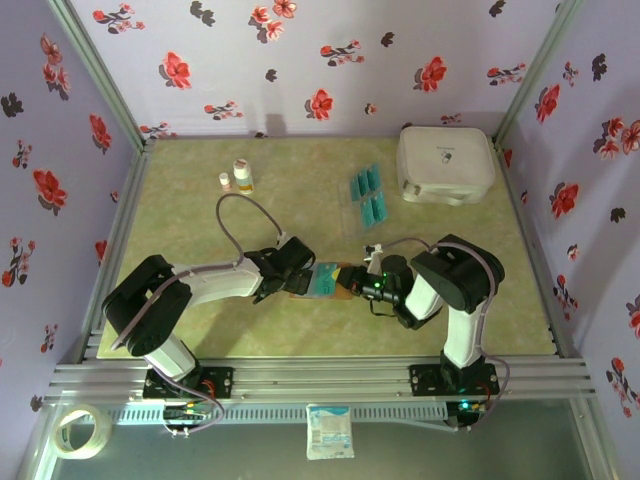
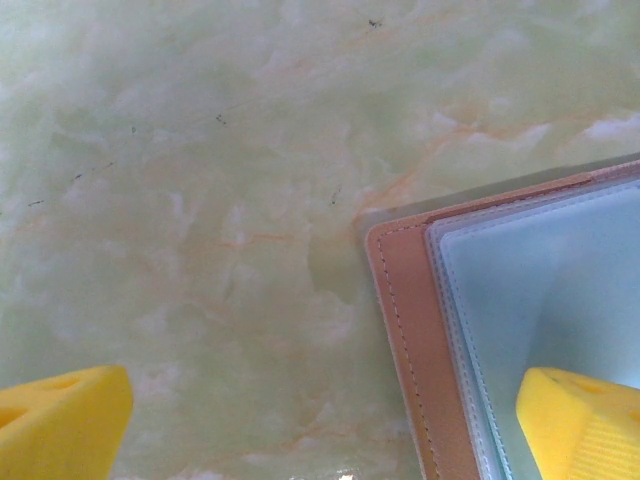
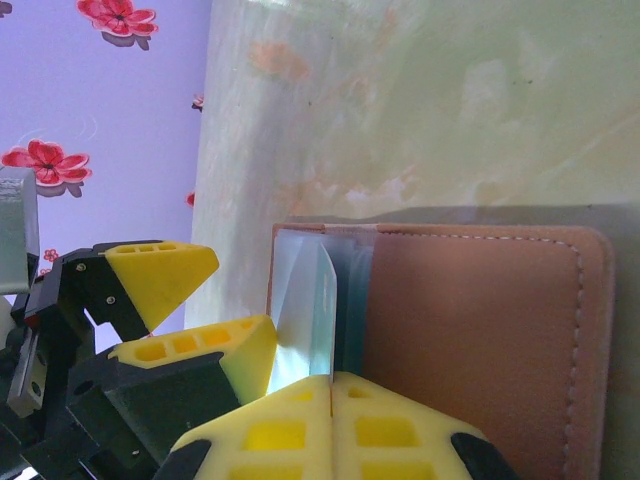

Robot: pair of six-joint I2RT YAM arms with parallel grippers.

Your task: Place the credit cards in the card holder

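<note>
The card holder (image 1: pixel 345 288) lies open near the middle front of the table, its brown leather flap (image 3: pixel 470 340) spread flat and its greyish-blue pocketed inside (image 2: pixel 540 290) showing. My right gripper (image 3: pixel 331 385) is shut on a clear plastic pocket page (image 3: pixel 325 300) that stands edge-on over the holder's fold. My left gripper (image 2: pixel 320 410) is open and straddles the holder's left edge, one yellow finger (image 2: pixel 580 430) over the pockets and the other over the bare table. Credit cards (image 1: pixel 368 195) lie in rows on a clear sheet farther back.
A large white rounded case (image 1: pixel 445 165) stands at the back right. Two small bottles (image 1: pixel 240 177) stand at the back left. The two grippers (image 1: pixel 330 280) nearly touch over the holder. A tape roll (image 1: pixel 78 430) lies off the table, front left.
</note>
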